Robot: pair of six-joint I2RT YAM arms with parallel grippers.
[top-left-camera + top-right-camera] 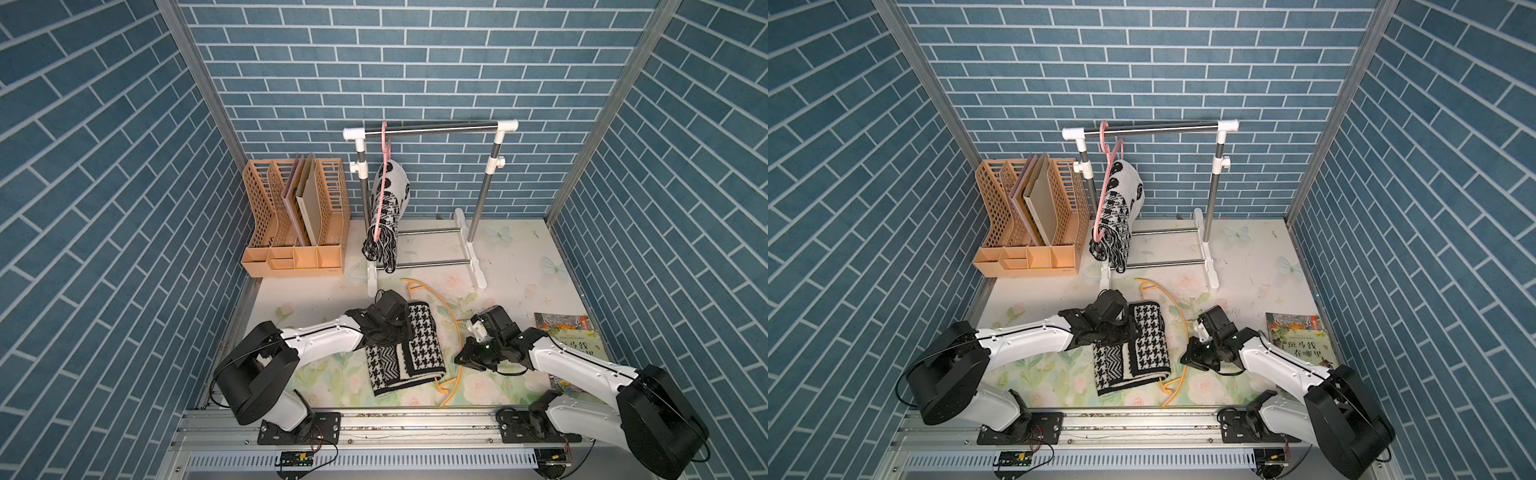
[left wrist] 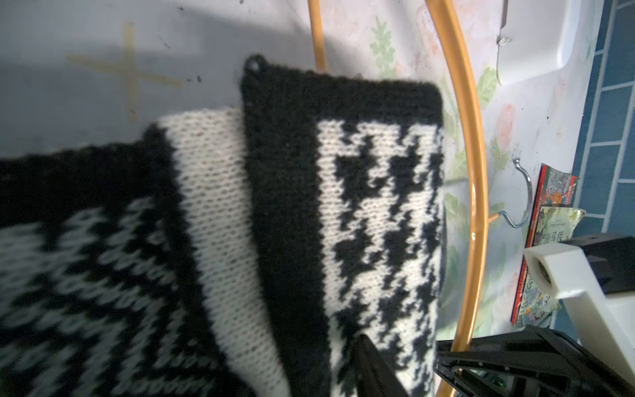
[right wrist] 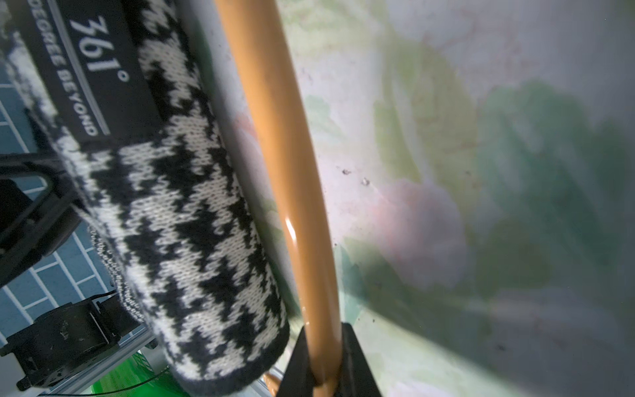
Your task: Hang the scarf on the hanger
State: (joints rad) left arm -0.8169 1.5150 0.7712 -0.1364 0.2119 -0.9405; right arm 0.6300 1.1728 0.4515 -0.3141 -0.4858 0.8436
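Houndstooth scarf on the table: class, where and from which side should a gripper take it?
Probably its left-arm-side edge, from above: the scarf lies flat and folded, and the yellow hanger, clamped by the right gripper, runs along the opposite side.

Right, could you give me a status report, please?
Left gripper at scarf edge, grip unclear. Right gripper shut on hanger. Scarf lies over hanger. Book beside right arm.

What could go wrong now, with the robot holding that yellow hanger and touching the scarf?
1. The scarf lies loosely across the bar of the hanger. If the right gripper, shut on the hanger, lifts it, the scarf may slide off.
2. The left gripper sits at the scarf's edge. It might catch only one layer and unfold it.
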